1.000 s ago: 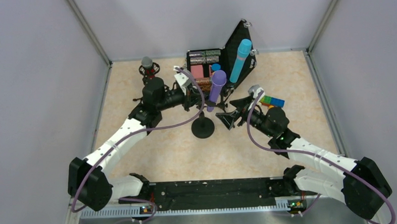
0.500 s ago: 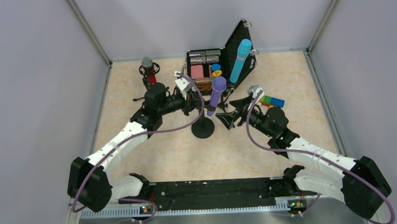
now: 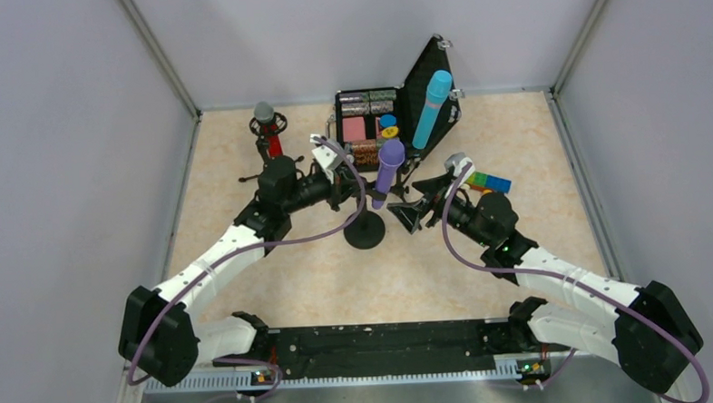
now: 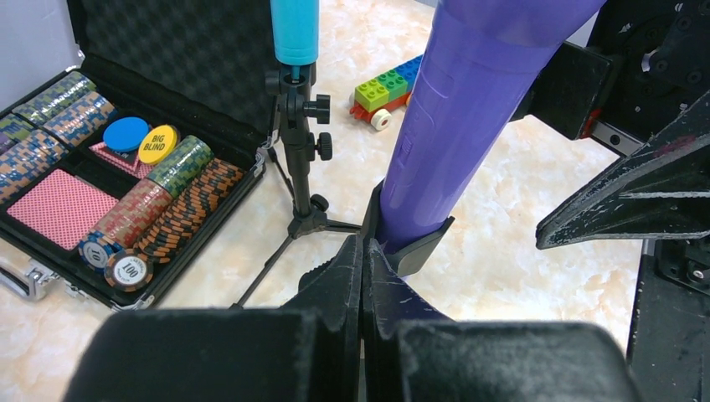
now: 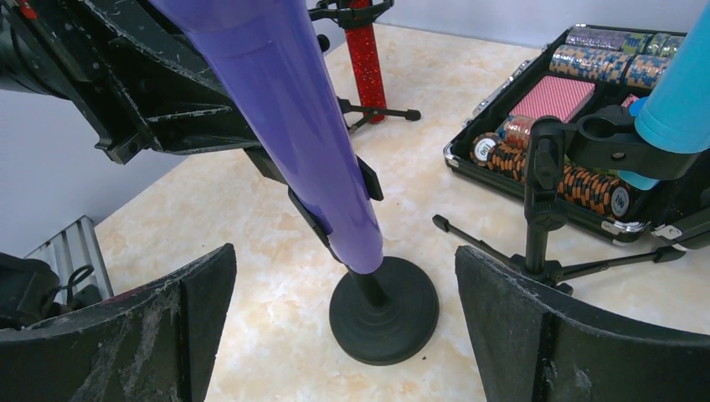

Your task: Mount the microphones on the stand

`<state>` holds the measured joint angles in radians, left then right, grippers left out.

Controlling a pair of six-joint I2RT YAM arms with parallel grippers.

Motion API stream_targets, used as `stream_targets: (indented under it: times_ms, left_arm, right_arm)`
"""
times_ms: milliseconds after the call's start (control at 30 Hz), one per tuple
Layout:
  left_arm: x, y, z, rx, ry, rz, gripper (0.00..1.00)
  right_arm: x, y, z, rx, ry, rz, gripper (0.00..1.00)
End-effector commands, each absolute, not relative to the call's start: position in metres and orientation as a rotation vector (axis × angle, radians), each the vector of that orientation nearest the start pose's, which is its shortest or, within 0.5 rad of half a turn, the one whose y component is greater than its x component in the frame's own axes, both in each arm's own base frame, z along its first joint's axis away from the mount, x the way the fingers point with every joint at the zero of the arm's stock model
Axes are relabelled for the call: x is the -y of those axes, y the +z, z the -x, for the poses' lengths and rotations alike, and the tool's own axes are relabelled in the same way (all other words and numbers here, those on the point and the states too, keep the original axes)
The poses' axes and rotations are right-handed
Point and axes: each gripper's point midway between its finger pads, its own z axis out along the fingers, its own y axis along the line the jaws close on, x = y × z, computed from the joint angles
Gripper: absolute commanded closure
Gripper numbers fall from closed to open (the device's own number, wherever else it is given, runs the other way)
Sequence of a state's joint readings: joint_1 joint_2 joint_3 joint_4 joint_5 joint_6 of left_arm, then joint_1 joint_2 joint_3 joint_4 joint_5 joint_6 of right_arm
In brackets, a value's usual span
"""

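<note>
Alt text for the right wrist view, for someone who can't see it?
A purple microphone slants up from the clip of a round-based black stand, framed by the open right gripper. Behind stand a glittery red microphone on a tripod and, at right, a light blue microphone on another tripod in front of an open poker chip case.

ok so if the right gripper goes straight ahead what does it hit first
Most likely the purple mic, tilted in its clip on the stand: it sits dead centre ahead of the open right gripper. Depth is hard to judge, but nothing shows nearer.
</note>
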<state>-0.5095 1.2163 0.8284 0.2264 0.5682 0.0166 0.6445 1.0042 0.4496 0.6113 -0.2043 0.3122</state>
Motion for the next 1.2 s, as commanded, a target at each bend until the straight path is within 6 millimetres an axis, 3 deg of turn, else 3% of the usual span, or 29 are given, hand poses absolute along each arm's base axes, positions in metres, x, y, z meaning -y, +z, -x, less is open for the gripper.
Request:
stream_targets:
  times_ms: [0,300,533,700,967,1167]
  left_arm:
    - [0.261,0.201,-0.284,-1.727,-0.83,-0.855,1.0]
    - [0.264,0.22,-0.283,-1.675,-0.846,-0.857,0.94]
    - [0.269,0.237,-0.287,-1.624,-0.859,-0.857,0.76]
    - [0.27,0.262,-0.289,-1.566,-0.862,-0.83,0.61]
    - [0.261,0.298,-0.289,-1.48,-0.861,-0.712,0.4]
    - [0.248,0.31,-0.289,-1.425,-0.847,-0.615,0.22]
  right_arm:
    - [-0.255,0.244,-0.268,-1.493,0.913,0.404,0.01]
    - [-0.259,0.245,-0.27,-1.492,0.921,0.406,0.01]
    - [-0.259,0.245,-0.27,-1.495,0.918,0.41,0.01]
    - [-0.259,0.245,-0.271,-1.496,0.91,0.418,0.01]
    - [-0.261,0.243,-0.271,-1.501,0.917,0.426,0.01]
    - [-0.261,0.243,-0.271,-1.501,0.916,0.427,0.01]
